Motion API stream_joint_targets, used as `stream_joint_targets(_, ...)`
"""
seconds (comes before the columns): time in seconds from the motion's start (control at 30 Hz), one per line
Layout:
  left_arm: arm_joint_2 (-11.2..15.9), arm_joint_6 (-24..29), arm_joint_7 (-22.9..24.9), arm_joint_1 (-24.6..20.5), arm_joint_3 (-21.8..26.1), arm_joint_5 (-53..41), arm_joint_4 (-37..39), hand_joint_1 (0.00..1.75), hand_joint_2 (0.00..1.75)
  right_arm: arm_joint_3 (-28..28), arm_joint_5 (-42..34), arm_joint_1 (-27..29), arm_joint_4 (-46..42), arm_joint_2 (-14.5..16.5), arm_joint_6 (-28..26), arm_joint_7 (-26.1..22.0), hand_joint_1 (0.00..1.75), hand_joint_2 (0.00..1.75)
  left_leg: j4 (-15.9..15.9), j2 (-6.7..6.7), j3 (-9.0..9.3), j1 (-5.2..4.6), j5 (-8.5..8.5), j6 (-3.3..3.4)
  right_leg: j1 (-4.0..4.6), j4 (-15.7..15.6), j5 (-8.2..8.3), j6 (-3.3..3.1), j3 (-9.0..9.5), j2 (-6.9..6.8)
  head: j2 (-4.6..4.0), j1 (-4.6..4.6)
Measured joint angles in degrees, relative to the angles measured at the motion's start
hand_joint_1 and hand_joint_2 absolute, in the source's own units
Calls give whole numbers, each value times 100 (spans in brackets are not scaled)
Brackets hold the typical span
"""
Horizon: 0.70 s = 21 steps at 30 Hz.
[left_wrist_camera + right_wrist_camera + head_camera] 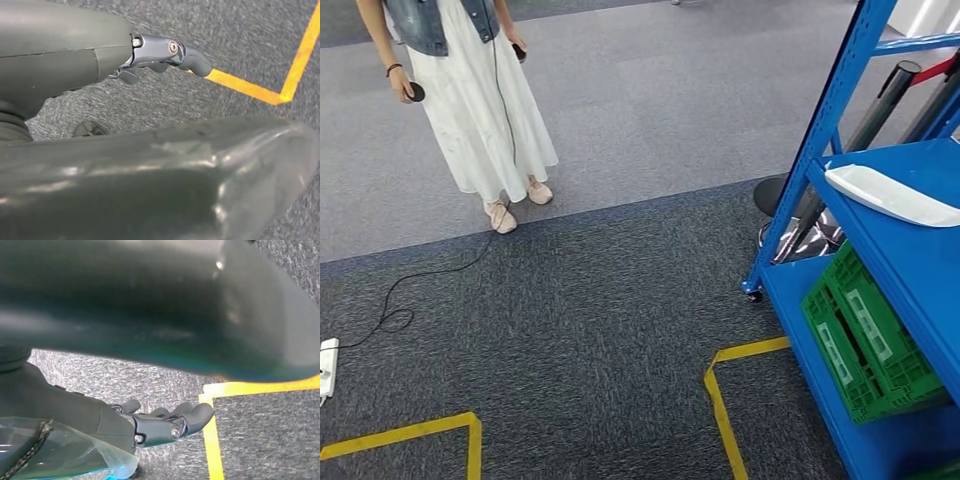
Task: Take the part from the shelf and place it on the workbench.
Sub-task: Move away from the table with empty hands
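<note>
A long white part (890, 195) lies on an upper level of the blue shelf (916, 260) at the right of the head view. My left hand (162, 52) hangs over grey carpet, its fingers close together and bent at the tips, with nothing in it. My right hand (166, 422) also hangs over the carpet near a yellow tape corner, fingers straight and holding nothing. Both hands are well away from the part.
A green crate (867, 340) sits on the shelf's lower level. A person in a white skirt (475, 110) stands at the back left, with a cable (403, 300) trailing to a white power strip (327, 365). Yellow tape lines (724, 400) mark the carpet. Black posts (878, 100) lean behind the shelf.
</note>
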Motion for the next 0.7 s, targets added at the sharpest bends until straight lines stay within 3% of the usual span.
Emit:
stream_joint_targets(0.07,1,1,-1,3,3,-2,2,0,0,1,-19,-3,-1,1,-7,-11,0,0,-555,-131,222,-7,182,39,6,16,10,36,-34,66,0,2)
stream_joint_targets(0.1,2,2,-2,3,5,-2,3,0,0,1,-34,0,-1,1,-15,-24,0,0,-634,-162,241,-15,171,44,3,20,21,66,-62,89,0,3)
stream_joint_targets(0.2,-6,11,-12,0,14,1,4,0,0,0,-123,15,-2,3,-54,-91,0,0,-743,-80,252,-9,214,81,-16,80,-17,162,-153,83,0,10)
stream_joint_targets(0.27,-13,15,-30,1,17,3,4,0,0,-1,-177,3,-2,3,-77,-133,0,0,-800,13,268,4,251,122,-12,517,-294,200,-367,-40,0,32)
stream_joint_targets(0.33,-14,18,-46,3,20,10,5,0,0,-1,-200,-7,-2,3,-92,-157,0,0,-801,112,264,-5,251,144,-10,1273,-647,233,-707,-137,0,50)
stream_joint_targets(0.37,-14,21,-51,3,22,14,7,0,0,-1,-206,-5,-2,3,-97,-164,0,0,-799,162,264,-8,248,145,-14,1542,-726,249,-826,-158,0,49)
stream_joint_targets(0.4,-14,25,-55,2,22,17,8,0,0,-1,-210,2,-2,3,-102,-170,0,0,-797,207,268,-9,243,145,-21,1624,-703,263,-855,-172,0,51)
stream_joint_targets(0.43,-14,31,-58,2,22,25,9,0,0,-1,-212,8,-2,2,-108,-174,0,0,-795,245,276,-7,236,138,-28,1470,-573,273,-766,-192,0,50)
stream_joint_targets(0.5,-13,59,-63,2,24,85,10,0,0,2,-219,10,-2,2,-136,-183,0,0,-781,308,294,-5,211,104,-36,704,-221,282,-358,-306,0,52)
stream_joint_targets(0.57,-11,118,-67,4,27,191,10,0,0,8,-251,1,-2,3,-183,-197,0,0,-733,359,289,-27,179,49,-18,115,-68,241,-33,-421,0,53)
stream_joint_targets(0.67,8,191,55,8,-7,212,15,0,0,16,-417,38,-7,2,-251,-203,0,0,-694,416,281,-42,156,-15,-3,23,-71,131,16,-389,0,50)
stream_joint_targets(0.7,34,134,158,20,-95,-11,35,0,0,17,-482,60,-17,2,-265,-196,0,0,-656,379,272,-34,110,-41,-11,16,-63,97,18,-366,0,45)
